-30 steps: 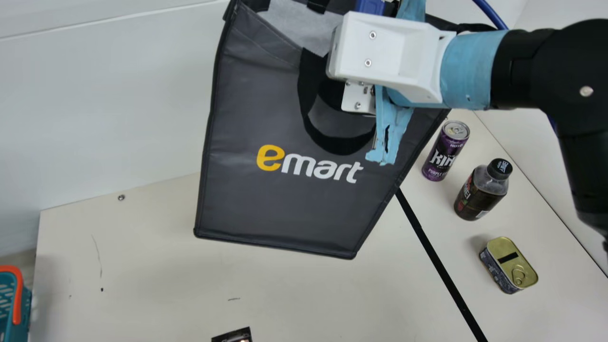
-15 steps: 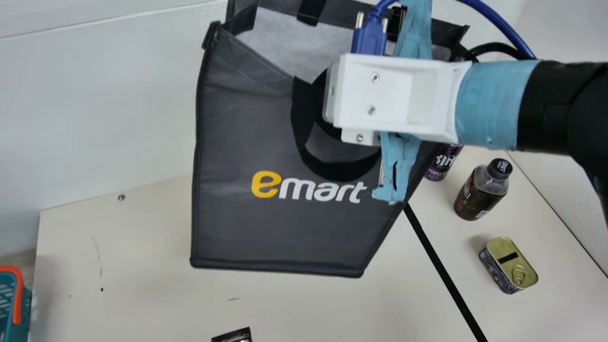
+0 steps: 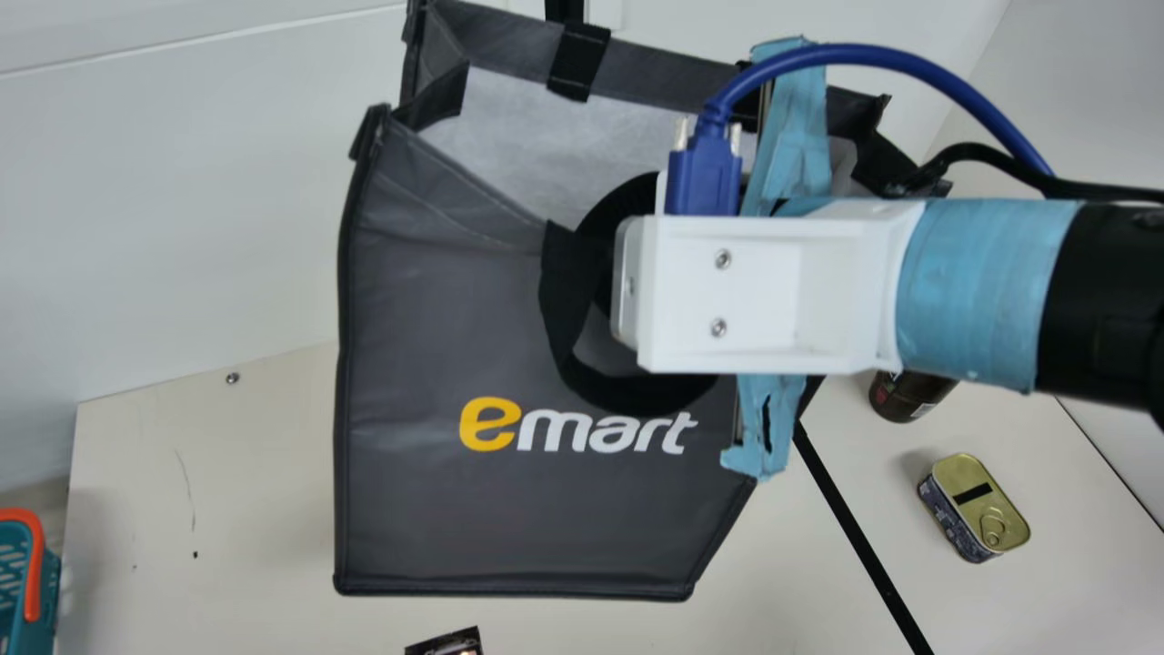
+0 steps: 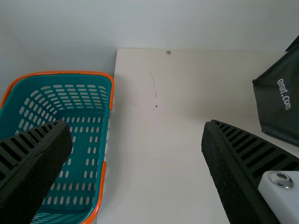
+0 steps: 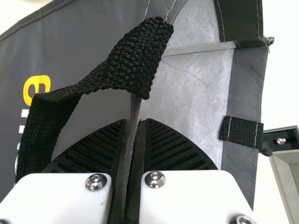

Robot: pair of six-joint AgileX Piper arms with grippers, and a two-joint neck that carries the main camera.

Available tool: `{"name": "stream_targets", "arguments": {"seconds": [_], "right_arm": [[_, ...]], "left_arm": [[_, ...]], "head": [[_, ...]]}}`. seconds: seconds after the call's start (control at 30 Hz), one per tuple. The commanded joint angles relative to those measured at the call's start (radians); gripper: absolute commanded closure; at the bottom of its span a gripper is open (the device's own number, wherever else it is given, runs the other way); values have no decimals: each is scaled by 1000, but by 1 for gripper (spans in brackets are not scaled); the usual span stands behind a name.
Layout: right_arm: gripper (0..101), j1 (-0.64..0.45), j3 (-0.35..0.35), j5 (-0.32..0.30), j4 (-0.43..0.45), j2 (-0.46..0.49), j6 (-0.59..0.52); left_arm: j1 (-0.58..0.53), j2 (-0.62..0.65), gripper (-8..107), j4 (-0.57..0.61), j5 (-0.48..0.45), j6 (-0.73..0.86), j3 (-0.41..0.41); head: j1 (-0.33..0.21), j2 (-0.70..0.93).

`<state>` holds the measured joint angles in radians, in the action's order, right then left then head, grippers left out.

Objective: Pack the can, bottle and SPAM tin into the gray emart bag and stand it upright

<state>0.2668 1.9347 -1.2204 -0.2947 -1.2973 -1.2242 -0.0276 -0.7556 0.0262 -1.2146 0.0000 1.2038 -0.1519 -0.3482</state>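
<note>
Right of the black line [image 3: 855, 528] in main view, tin [image 3: 973, 509] flat on table [image 3: 209, 518], pull-ring lid up, outside the bag [image 3: 546, 509]. Bottle [image 3: 905, 398] near tin, also outside bag, mostly covered by the right arm [image 3: 1109, 300]; only its lower part visible. Bag mouth open, pale lining visible, lettered front toward camera; can't tell whether its base touches the table. Right gripper [image 3: 762, 428] at the bag's front rim, beside the black handle [image 3: 627, 391]. Right wrist view: right gripper [image 5: 136, 122] fingers clamped on the bag's rim, handle loop just beyond the tips. Left wrist view: left gripper [image 4: 137, 125] fingers wide apart, nothing between them, over table and teal basket [image 4: 70, 81]. Basket has orange handles, sits beside table edge. Bag's side panel also there, well apart from basket.
</note>
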Motion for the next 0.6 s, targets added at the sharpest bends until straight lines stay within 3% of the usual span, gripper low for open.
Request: {"name": "stream_targets", "arguments": {"seconds": [0.0, 0.57], "right_arm": [[101, 9, -18, 0, 6, 7, 4], [101, 75, -195, 0, 20, 76, 63]], "left_arm": [[0, 0, 9, 0, 0, 0, 0], [0, 0, 9, 0, 0, 0, 0]], "head": [[-23, -1], [-23, -1]]}}
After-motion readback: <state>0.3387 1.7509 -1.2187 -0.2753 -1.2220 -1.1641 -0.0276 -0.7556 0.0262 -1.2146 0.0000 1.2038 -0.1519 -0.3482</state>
